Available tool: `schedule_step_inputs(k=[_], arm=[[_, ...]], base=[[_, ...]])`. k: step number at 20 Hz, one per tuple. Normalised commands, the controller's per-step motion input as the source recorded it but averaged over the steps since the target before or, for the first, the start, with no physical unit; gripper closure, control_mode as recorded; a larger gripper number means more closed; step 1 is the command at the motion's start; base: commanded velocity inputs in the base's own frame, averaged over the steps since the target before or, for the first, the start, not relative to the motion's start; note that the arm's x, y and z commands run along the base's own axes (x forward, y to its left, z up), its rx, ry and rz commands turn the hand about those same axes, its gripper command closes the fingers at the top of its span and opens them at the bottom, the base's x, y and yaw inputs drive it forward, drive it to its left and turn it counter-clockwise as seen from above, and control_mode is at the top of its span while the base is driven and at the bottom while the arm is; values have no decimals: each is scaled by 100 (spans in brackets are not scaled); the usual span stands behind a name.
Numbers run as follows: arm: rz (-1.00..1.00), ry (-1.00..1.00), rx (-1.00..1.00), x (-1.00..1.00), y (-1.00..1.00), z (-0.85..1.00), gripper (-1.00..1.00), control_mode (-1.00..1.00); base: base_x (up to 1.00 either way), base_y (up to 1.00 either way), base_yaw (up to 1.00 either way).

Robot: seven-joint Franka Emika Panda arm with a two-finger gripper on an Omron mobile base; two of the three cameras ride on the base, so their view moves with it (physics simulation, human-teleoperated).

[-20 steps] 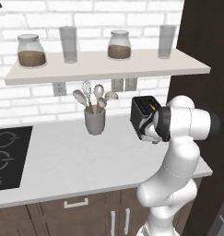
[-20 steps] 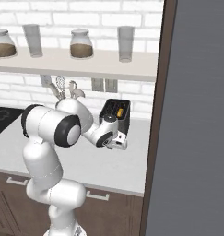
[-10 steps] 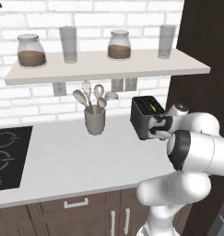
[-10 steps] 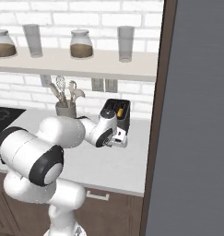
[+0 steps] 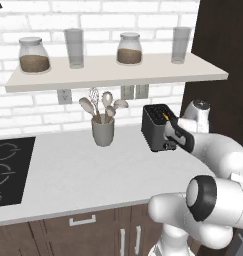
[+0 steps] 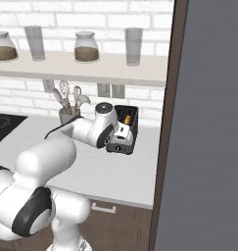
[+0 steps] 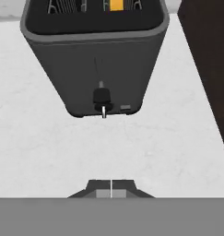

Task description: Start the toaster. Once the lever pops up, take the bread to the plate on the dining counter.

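Observation:
The black toaster [image 5: 157,127] [image 6: 125,131] stands on the white worktop against the brick wall. In the hand view its front face [image 7: 95,60] is straight ahead, and its lever [image 7: 100,97] sits low at the bottom of its track. An orange-tan edge of the bread [image 7: 115,4] [image 5: 166,117] [image 6: 127,119] shows in one slot. My gripper [image 7: 111,186] [image 5: 172,141] [image 6: 119,138] is shut and empty. It points at the lever side, a short gap back from the toaster. The plate and the dining counter are out of view.
A grey utensil cup [image 5: 103,131] [image 6: 67,115] stands left of the toaster. The black cooktop [image 5: 8,170] lies at the far left. A shelf [image 5: 118,70] with jars and glasses hangs overhead. A tall dark cabinet side [image 5: 218,75] [image 7: 205,55] rises right beside the toaster.
The arm's elbow has swung down and toward the cameras, while the hand has stayed at the toaster's lever side. The fingers stay shut. The toaster has not moved.

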Motion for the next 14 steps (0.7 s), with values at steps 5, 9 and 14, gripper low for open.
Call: schedule_step_inputs(k=[5, 9, 14], arm=[[0, -6, -1, -8, 0, 94, 100, -100], [0, -12, 0, 0, -1, 44, 100, -100], [0, -36, -4, 0, 1, -2, 100, -100]], base=[[0, 0, 0], [0, 0, 0], [0, 0, 0]])
